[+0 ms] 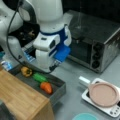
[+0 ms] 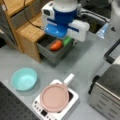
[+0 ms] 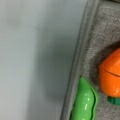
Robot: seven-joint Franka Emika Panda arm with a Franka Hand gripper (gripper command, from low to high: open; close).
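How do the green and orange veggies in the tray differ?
The green veggie is long, slim and glossy; the orange veggie is shorter and fatter. In a front view the green one lies mid-tray, between the orange one and a yellow veggie; the orange one sits at the end, toward that view's bottom right. Both lie flat, unheld.

The white arm comes down from a front view's top, its blue-trimmed wrist [image 1: 51, 46] bent over and pointing downward. In both front views the wrist housing [image 2: 65, 23] hides the pincer, and the wrist view shows no fingers.
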